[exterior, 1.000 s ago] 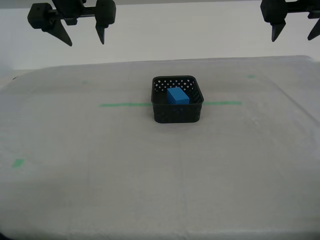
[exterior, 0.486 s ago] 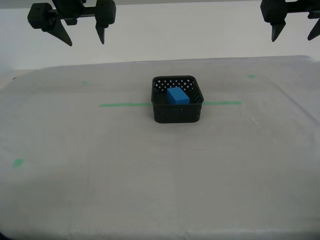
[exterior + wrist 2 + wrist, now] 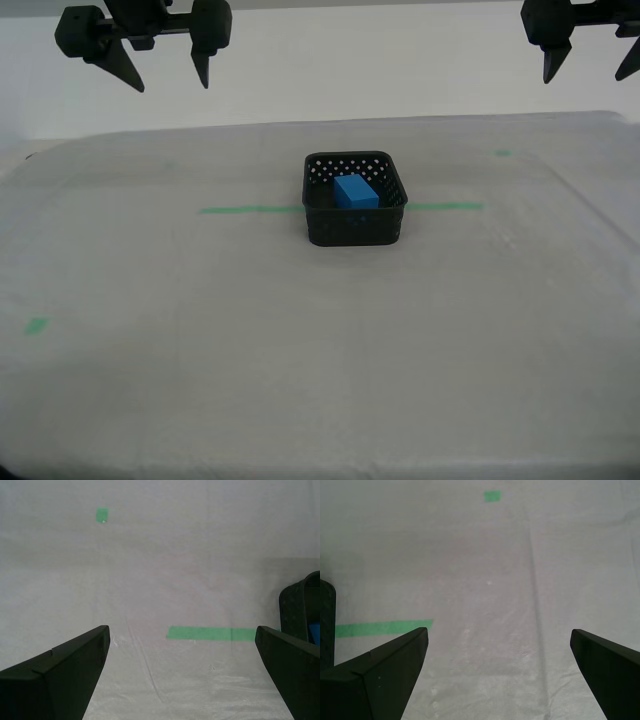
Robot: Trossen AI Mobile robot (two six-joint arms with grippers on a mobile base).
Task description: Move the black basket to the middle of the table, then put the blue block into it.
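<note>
The black basket (image 3: 355, 232) stands at the middle of the table (image 3: 300, 360), on the green tape line (image 3: 250, 210). The blue block (image 3: 356, 191) lies inside it. My second gripper (image 3: 170, 78) hangs open high at the exterior view's left, well above the table and away from the basket. My first gripper (image 3: 587, 72) hangs open high at the exterior view's right. In the second wrist view the open gripper (image 3: 181, 630) sees a part of the basket (image 3: 300, 610) and a sliver of the block (image 3: 315, 630). The first wrist view's open gripper (image 3: 499, 630) shows a basket corner (image 3: 326, 625).
Small green tape marks lie on the cloth: one near the front at the exterior view's left (image 3: 38, 325) and one at the far right (image 3: 501, 153). A pale wall rises behind the table.
</note>
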